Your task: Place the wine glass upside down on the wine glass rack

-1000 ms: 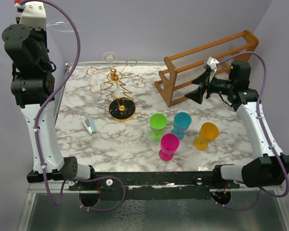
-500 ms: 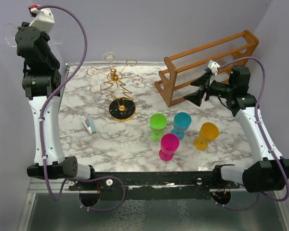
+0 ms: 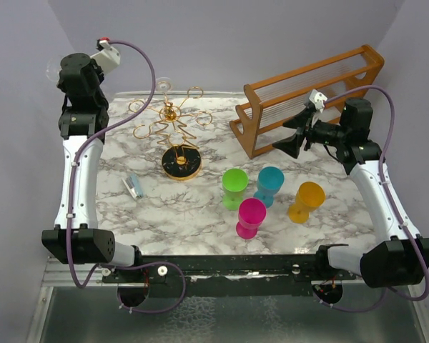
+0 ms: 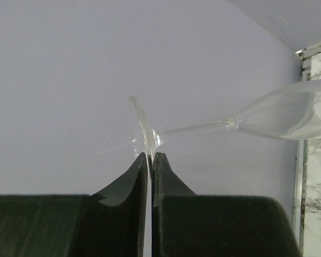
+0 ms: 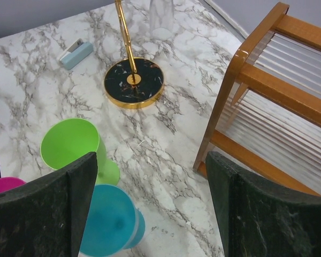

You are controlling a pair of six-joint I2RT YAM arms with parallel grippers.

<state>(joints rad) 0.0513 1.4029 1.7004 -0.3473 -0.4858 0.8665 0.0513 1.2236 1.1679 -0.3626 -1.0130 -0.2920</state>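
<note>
A clear wine glass (image 4: 267, 115) lies sideways in the air, its bowl pointing right. My left gripper (image 4: 151, 155) is shut on the edge of its round foot (image 4: 140, 131). From above, that gripper (image 3: 59, 71) is raised over the table's back left corner, left of the wine glass rack (image 3: 170, 118), a gold wire stand on a dark round base (image 3: 181, 163). Another clear glass (image 5: 161, 13) hangs bowl-down at the rack's far side. My right gripper (image 3: 289, 140) hovers open and empty beside the wooden rack; its jaws (image 5: 150, 182) stand wide.
An orange-brown wooden slatted rack (image 3: 311, 96) stands at the back right. Green (image 3: 235, 187), blue (image 3: 269, 184), pink (image 3: 251, 216) and orange (image 3: 306, 201) plastic cups cluster at front centre. A small light-blue object (image 3: 133, 186) lies left of the stand's base.
My left arm has swung right and lower with the glass, from the far upper left toward the table's back left corner. The right arm only shifted slightly.
</note>
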